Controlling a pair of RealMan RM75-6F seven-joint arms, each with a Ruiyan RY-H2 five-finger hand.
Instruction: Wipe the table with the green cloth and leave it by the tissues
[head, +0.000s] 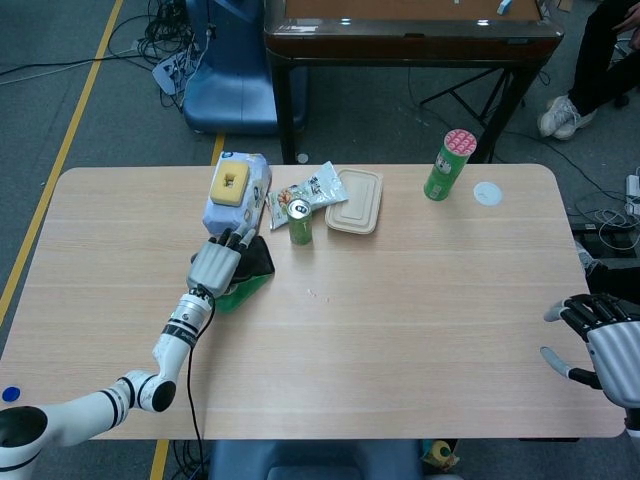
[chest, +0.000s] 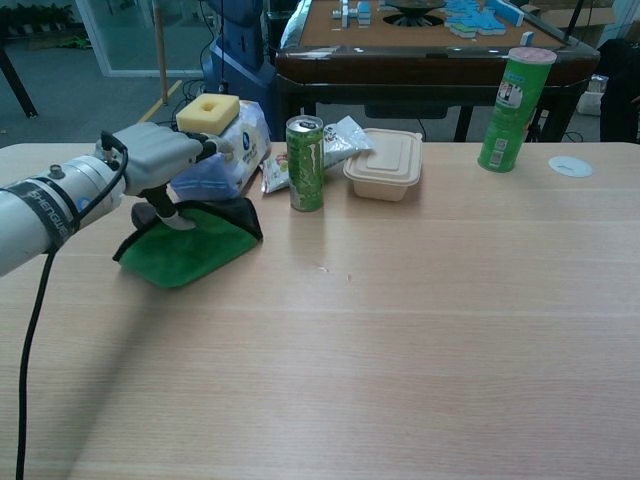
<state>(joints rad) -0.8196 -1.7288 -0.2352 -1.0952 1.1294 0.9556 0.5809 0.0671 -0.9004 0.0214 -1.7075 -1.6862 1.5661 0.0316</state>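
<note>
The green cloth (head: 238, 290) (chest: 185, 252), with a black edge, lies on the table just in front of the blue tissue pack (head: 258, 187) (chest: 245, 145). A yellow sponge (head: 230, 183) (chest: 208, 110) sits on that pack. My left hand (head: 213, 266) (chest: 155, 160) is over the cloth's far left corner. Its fingers are stretched out toward the pack and its thumb touches the cloth. My right hand (head: 600, 345) hovers at the table's right edge, fingers apart and holding nothing. The chest view does not show it.
A green can (head: 299, 222) (chest: 305, 163) stands right of the cloth, with a snack packet (head: 318, 185) and a beige food box (head: 354, 201) (chest: 385, 165) behind it. A green chips tube (head: 449, 165) (chest: 514, 110) and a white lid (head: 487, 193) are at the far right.
</note>
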